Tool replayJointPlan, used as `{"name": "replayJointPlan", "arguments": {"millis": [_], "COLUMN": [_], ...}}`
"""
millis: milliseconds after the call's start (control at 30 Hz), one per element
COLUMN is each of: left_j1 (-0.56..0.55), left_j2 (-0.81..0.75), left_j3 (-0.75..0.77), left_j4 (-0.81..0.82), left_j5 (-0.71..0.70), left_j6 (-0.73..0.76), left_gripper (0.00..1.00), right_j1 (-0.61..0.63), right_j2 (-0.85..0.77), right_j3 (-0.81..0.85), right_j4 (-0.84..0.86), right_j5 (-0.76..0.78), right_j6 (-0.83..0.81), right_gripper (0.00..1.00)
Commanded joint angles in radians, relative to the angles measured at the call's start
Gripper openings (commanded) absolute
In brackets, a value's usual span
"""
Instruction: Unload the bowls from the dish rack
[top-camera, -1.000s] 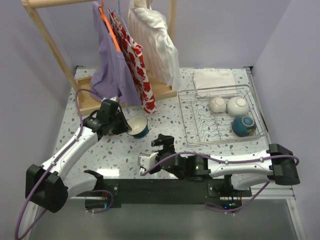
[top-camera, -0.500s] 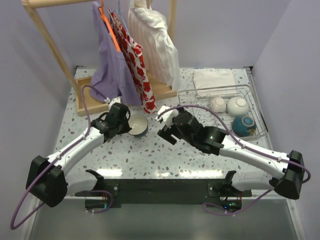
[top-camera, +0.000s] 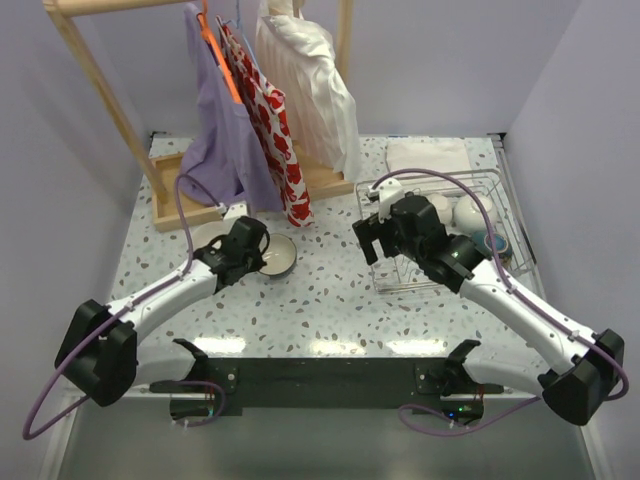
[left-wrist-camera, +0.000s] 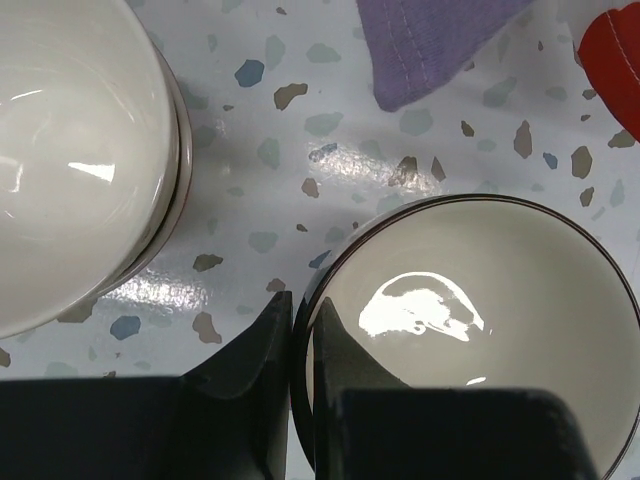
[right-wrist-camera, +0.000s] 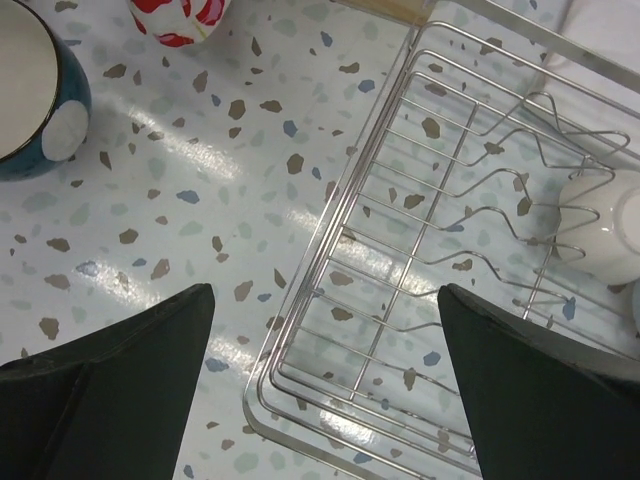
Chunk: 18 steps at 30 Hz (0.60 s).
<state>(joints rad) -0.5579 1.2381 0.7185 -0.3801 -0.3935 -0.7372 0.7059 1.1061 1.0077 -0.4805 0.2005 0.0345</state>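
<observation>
My left gripper (top-camera: 257, 252) is shut on the rim of a teal-blue bowl with a white inside (top-camera: 279, 256), held low over the table. In the left wrist view the fingers (left-wrist-camera: 262, 345) pinch that bowl's (left-wrist-camera: 490, 300) dark rim. A stack of cream bowls (left-wrist-camera: 70, 150) sits just left of it (top-camera: 207, 236). My right gripper (right-wrist-camera: 325, 300) is open and empty above the left part of the silver wire dish rack (right-wrist-camera: 400, 190). The rack (top-camera: 400, 288) holds two white bowls (top-camera: 437, 207) (top-camera: 471, 212) and a teal bowl (top-camera: 493, 246).
A wooden clothes stand with purple (top-camera: 225, 130), red floral (top-camera: 270, 120) and white garments stands at the back left. A folded white cloth (top-camera: 428, 156) lies behind the rack. The purple hem (left-wrist-camera: 450, 40) hangs close above the held bowl.
My left arm has brought the teal bowl down and upright beside the cream stack. My right arm has swung from the middle of the table up and right to the rack's left end.
</observation>
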Motion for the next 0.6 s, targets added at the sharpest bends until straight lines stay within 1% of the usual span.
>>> {"name": "replayJointPlan", "arguments": {"millis": [0, 167, 300, 567], "left_j1": [-0.017, -0.022, -0.020, -0.019], "left_j2": [0.001, 0.007, 0.046, 0.161], "left_j3": [-0.022, -0.063, -0.048, -0.041], "left_j4": [0.181, 0.257, 0.270, 0.303], "left_j5": [-0.100, -0.151, -0.179, -0.163], "left_j6": [-0.022, -0.021, -0.024, -0.062], "left_gripper": [0.00, 0.00, 0.00, 0.00], "right_j1": [-0.037, -0.051, -0.056, -0.062], "right_j2": [-0.040, -0.055, -0.075, -0.098], "right_j3": [-0.030, -0.064, -0.086, -0.112], "right_j4": [0.017, 0.033, 0.039, 0.042], "right_j5": [-0.076, -0.087, -0.090, -0.087], "right_j6": [0.050, 0.062, 0.064, 0.058], "right_gripper": [0.99, 0.99, 0.99, 0.99]}}
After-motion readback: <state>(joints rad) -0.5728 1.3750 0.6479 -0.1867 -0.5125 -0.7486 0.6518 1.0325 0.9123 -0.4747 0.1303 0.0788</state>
